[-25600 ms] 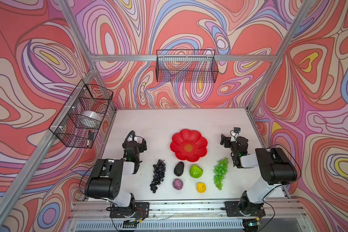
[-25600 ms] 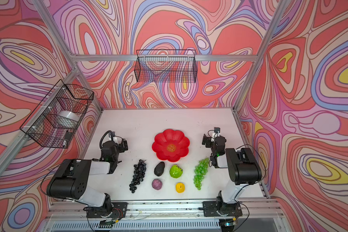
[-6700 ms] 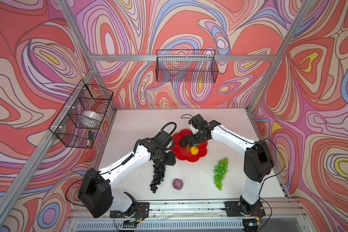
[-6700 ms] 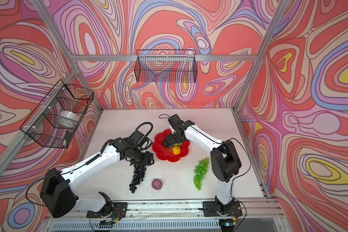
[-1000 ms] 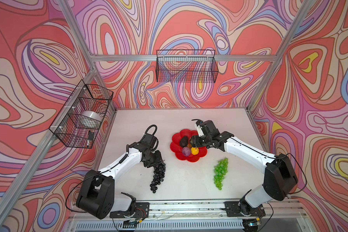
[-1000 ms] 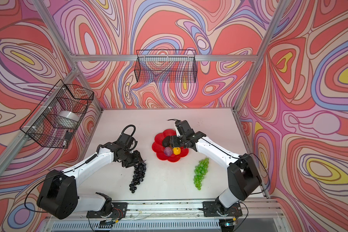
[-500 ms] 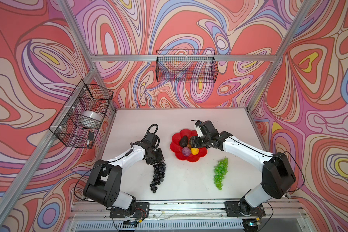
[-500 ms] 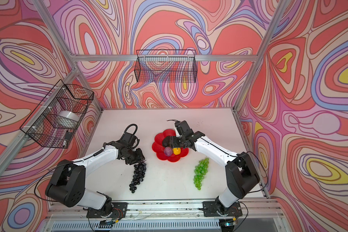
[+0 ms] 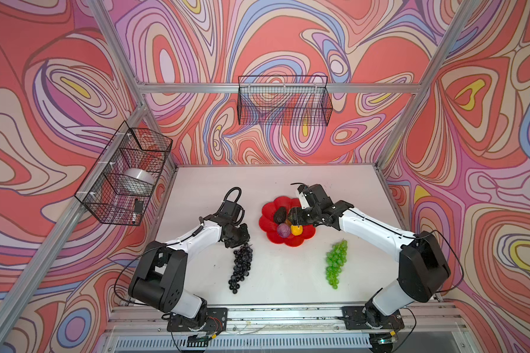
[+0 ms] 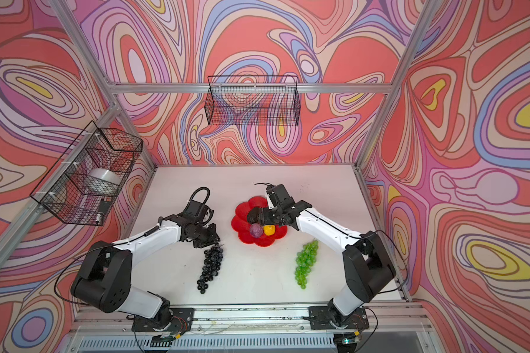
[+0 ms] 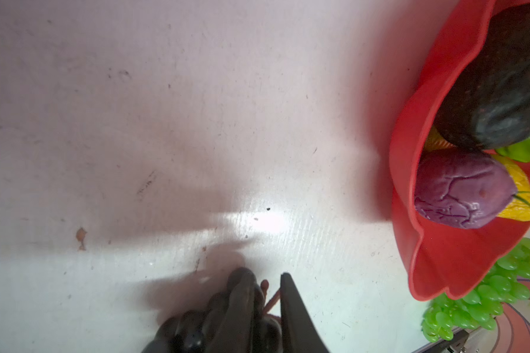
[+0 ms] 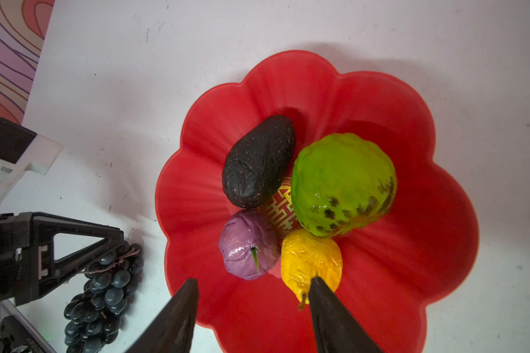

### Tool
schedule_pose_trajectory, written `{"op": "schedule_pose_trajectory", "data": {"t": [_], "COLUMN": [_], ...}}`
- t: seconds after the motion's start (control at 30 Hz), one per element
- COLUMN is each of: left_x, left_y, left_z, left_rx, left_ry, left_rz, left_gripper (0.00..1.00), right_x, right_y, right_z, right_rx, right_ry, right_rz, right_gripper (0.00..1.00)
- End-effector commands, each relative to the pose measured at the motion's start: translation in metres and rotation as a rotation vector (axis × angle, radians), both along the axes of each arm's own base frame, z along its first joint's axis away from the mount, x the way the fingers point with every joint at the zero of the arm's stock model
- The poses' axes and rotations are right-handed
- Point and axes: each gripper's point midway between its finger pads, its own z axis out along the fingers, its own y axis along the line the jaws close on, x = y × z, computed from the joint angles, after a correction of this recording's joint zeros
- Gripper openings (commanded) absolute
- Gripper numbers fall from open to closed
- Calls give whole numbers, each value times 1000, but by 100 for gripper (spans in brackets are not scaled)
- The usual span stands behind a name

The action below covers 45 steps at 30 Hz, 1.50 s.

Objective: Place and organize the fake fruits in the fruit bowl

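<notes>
The red fruit bowl (image 9: pixel 288 241) (image 12: pixel 410 244) holds the blackish avocado (image 12: pixel 257 162), lime-green lumpy fruit (image 12: pixel 343 183), purple ball (image 12: pixel 248 244) and yellow fruit (image 12: pixel 309 262). My right gripper (image 9: pixel 292 215) (image 12: pixel 254 279) hovers open over them, holding nothing. On the table left of the bowl lies the dark purple grape bunch (image 9: pixel 241 266) (image 10: pixel 211 267). My left gripper (image 9: pixel 246 243) (image 11: pixel 271 281) is at its top end, jaws narrowed onto the brown stem. The green grape bunch (image 9: pixel 335 262) (image 10: pixel 305 262) lies right of the bowl, nearer the front.
A black wire basket (image 9: pixel 283 102) hangs on the back wall. Another wire basket (image 9: pixel 124 180) on the left wall holds a silver bowl (image 9: pixel 140 177). Aluminium frame posts and patterned walls bound the white table (image 9: pixel 288 293).
The left gripper's jaws have drawn together on the top of the dark grape bunch, and the left arm's base joint has turned. The right arm has moved over the bowl.
</notes>
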Motion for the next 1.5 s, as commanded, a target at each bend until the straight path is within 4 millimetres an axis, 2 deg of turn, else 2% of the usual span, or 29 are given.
{"op": "schedule_pose_trajectory", "data": {"t": [0.0, 0.07, 0.17, 0.3, 0.37, 0.43, 0.67, 0.8, 0.9, 1.0, 1.17, 1.47], "left_x": [2, 3, 1, 0, 1, 2, -2, -12, -23, -33, -32, -29], "left_y": [1, 1, 1, 7, 9, 9, 13, 23, 28, 25, 14, 19], "left_z": [-2, -5, -4, 4, 11, 20, 43, 49, 46, 39, 34, 19], "left_rx": [18, 23, 18, 54, 63, 64, 85, 136, 161, 134, 68, 111], "left_ry": [13, 23, 28, 19, 6, -11, -31, -18, 6, 34, 24, 62], "left_rz": [-18, -23, -22, -29, -32, -38, -70, -96, -131, -160, -161, -149], "left_gripper": [20, 18, 6, 6, 6, 1, 0, 33, 42, 46, 44, 33], "right_x": [-1, -1, -2, -1, -1, 0, -2, -4, -5, -6, -6, -8], "right_y": [1, 1, 0, -1, 1, 2, 1, 0, -1, -2, 1, -2], "right_z": [-6, -7, -8, -8, -8, -8, -8, -8, -9, -11, -13, -14], "right_rx": [5, 5, 3, 3, 8, 13, 19, 20, 24, 24, 33, 22], "right_ry": [8, 9, 11, 4, 4, 3, -2, -5, -6, 0, 6, 9], "right_rz": [-3, -2, -3, -6, -3, 0, -4, -6, -9, -9, -7, -13], "right_gripper": [61, 61, 61, 61, 61, 61, 61, 61, 61, 61, 62, 61]}}
